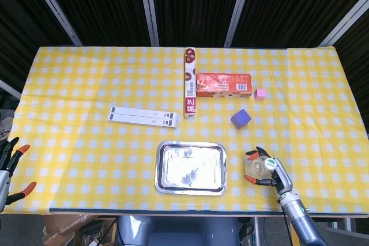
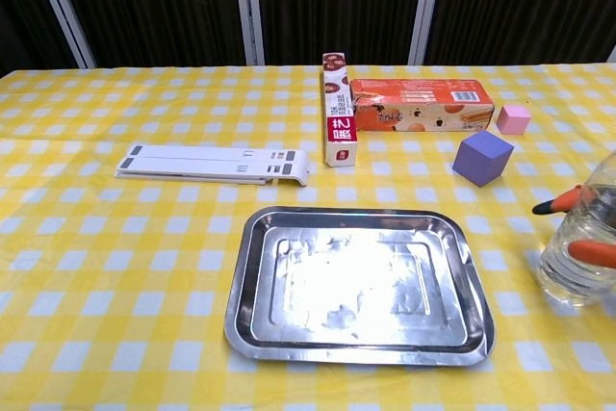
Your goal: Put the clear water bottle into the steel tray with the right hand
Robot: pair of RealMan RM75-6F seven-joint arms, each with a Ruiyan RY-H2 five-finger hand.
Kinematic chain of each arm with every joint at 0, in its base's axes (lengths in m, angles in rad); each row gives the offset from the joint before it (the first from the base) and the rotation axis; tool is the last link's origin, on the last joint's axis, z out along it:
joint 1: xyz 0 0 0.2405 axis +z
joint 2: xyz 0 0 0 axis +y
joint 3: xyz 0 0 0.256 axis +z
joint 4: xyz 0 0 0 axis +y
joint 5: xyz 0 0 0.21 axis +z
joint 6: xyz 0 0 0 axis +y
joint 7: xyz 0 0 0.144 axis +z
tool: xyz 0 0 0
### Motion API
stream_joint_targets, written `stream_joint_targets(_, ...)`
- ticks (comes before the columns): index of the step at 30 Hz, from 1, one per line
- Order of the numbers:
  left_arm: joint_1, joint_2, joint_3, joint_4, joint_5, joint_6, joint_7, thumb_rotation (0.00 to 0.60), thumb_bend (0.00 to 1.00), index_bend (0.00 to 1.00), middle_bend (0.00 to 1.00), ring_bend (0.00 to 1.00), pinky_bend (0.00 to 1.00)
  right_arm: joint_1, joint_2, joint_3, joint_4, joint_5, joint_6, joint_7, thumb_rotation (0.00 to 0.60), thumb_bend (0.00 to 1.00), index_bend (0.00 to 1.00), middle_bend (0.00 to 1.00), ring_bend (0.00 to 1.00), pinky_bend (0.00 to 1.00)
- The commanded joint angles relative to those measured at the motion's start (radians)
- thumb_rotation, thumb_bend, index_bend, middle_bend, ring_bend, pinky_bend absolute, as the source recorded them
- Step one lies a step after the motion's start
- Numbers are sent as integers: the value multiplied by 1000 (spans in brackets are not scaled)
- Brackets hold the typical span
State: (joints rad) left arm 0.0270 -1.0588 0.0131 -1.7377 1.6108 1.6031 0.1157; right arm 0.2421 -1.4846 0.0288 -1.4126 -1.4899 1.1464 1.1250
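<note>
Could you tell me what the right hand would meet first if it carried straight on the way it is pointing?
The bottle: the right hand points left at it, fingertips either side. Beyond it lies the tray. Whether the fingers already touch the bottle is unclear.

Bright, sharp; glare on tray (image 2: 462,267)

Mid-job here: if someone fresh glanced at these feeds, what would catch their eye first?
Probably the shiny steel tray at the front middle of the yellow checked cloth, bright with glare and holding nothing. Just right of it stands the clear bottle, with the right hand and its orange fingertips wrapped around it. Behind, the red box and purple cube stand out.
</note>
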Motion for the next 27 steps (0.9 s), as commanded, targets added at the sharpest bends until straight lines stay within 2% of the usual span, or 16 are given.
stream_joint_targets(1, 1, 0, 1, 0, 2, 2, 0, 600, 218, 140, 0, 0, 0, -19, -35, 27, 4, 54, 21, -59, 600, 525, 747, 539, 211, 0)
stream_joint_targets(5, 3, 2, 1, 0, 3, 6, -4, 600, 218, 140, 0, 0, 0, -30, -51, 43, -7, 92, 31, -108, 600, 725, 849, 618, 252, 0)
stream_joint_targets(8, 3, 2, 1, 0, 3, 6, -6, 600, 218, 140, 0, 0, 0, -31, -45, 50, -26, 94, 32, -103, 600, 821, 873, 640, 262, 0)
stream_joint_targets(14, 2, 3, 1, 0, 3, 5, -8, 600, 218, 141, 0, 0, 0, -28, -9, 51, -106, 56, 54, -139, 600, 869, 874, 641, 262, 0)
stream_joint_targets(18, 3, 5, 2, 0, 6, 7, -12, 600, 218, 141, 0, 0, 0, -16, 33, 60, -242, 48, 61, -260, 600, 870, 874, 641, 262, 0)
stream_joint_targets(21, 3, 6, 2, 1, 4, 6, -19, 600, 217, 141, 0, 0, 0, -3, 55, 75, -365, 82, 50, -391, 600, 870, 874, 641, 262, 0)
stream_joint_targets(27, 1, 10, 2, 0, 1, 1, -30, 600, 218, 141, 0, 0, 0, 16, -11, 115, -508, 180, 68, -607, 600, 871, 874, 641, 262, 0)
